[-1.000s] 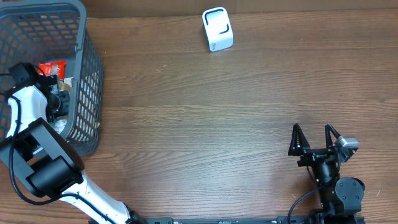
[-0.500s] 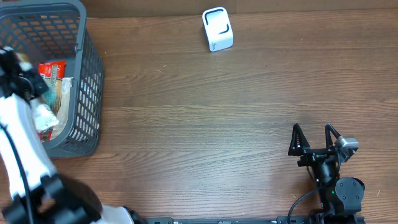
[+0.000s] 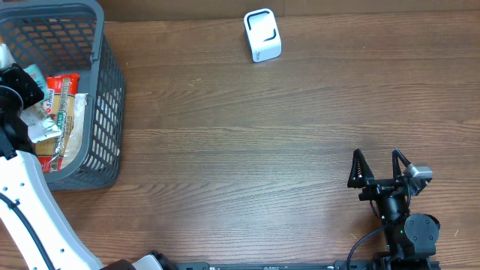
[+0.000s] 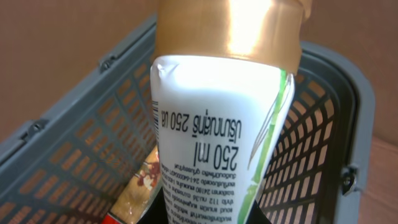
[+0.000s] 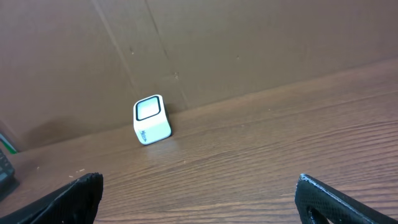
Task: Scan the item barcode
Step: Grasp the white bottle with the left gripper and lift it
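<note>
A white squeeze bottle [image 4: 217, 124] with a gold-brown cap and "250 ml" print fills the left wrist view, cap end away from the camera. My left gripper [image 4: 205, 218] is shut on its lower body, holding it above the grey mesh basket [image 4: 74, 124]. From overhead the left gripper [image 3: 22, 94] hangs over the basket's left side at the frame edge. The barcode scanner [image 3: 262, 34], a small white box with a dark-framed window, stands at the table's far edge, also in the right wrist view as the scanner [image 5: 152, 119]. My right gripper [image 3: 380, 166] rests open and holds nothing.
The basket [image 3: 105, 90] stands at the far left and holds a red and tan snack packet [image 3: 61, 97]. A brown cardboard wall [image 5: 249, 43] backs the table behind the scanner. Bare wood lies between basket, scanner and right arm.
The left arm has risen out of the basket with the bottle and swung toward the left edge of the overhead view. The right arm has not moved.
</note>
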Robot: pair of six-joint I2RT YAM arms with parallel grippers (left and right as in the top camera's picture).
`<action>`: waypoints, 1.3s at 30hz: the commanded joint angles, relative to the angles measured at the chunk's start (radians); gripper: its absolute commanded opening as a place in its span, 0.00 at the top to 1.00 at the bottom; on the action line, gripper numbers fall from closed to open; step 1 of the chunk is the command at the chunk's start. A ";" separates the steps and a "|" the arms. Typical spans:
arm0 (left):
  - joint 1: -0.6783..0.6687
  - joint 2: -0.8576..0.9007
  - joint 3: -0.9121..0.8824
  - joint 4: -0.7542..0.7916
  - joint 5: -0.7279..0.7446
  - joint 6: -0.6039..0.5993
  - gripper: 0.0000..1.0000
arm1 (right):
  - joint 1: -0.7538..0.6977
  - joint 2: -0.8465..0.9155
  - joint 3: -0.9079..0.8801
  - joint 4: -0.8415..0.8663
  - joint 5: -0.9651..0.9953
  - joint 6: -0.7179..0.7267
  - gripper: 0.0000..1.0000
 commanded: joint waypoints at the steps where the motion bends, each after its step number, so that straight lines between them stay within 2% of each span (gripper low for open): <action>1: -0.013 0.005 0.029 -0.027 0.021 -0.016 0.96 | 0.007 -0.010 -0.011 0.005 0.003 0.004 0.00; 11: -0.011 0.163 0.029 -0.167 0.025 -0.134 0.96 | 0.007 -0.010 -0.011 0.004 0.003 0.004 0.00; 23: -0.011 0.320 0.029 -0.240 0.109 -0.132 0.96 | 0.007 -0.010 -0.012 0.005 0.003 0.004 0.00; 34: -0.011 0.363 0.029 -0.256 0.210 -0.083 0.96 | 0.007 -0.010 -0.011 0.005 0.003 0.004 0.00; 35: -0.011 0.363 0.029 -0.255 0.216 -0.083 0.95 | 0.007 -0.010 -0.011 0.005 0.003 0.003 0.00; 37: -0.011 0.363 0.029 -0.253 0.232 -0.083 0.87 | 0.007 -0.010 -0.011 0.005 0.003 0.003 0.00; 38: -0.011 0.363 0.029 -0.253 0.235 -0.083 0.87 | 0.007 -0.010 -0.011 0.005 0.003 0.004 0.00; 39: -0.011 0.363 0.029 -0.253 0.236 -0.083 0.91 | 0.007 -0.010 -0.011 0.005 0.003 0.003 0.00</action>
